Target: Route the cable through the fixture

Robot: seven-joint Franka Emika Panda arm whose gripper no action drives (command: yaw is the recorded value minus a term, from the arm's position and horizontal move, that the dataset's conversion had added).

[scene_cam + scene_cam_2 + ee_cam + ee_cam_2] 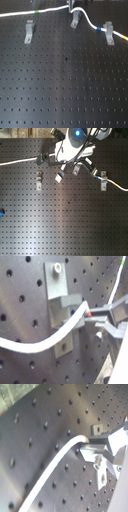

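The white cable runs from the first exterior view's left, past its green band, up to my gripper at the back of the board. From there it curves down past the middle clip, and its blue band lies just before the right clip, which the cable meets. The left clip stands apart from the cable. In the first wrist view the gripper is shut on the cable right beside a grey clip. The second wrist view shows the same grip.
The black perforated board fills both exterior views. In the second exterior view the arm hangs over the middle clip, with the left clip and right clip uncovered. A small blue object sits at the second exterior view's left edge.
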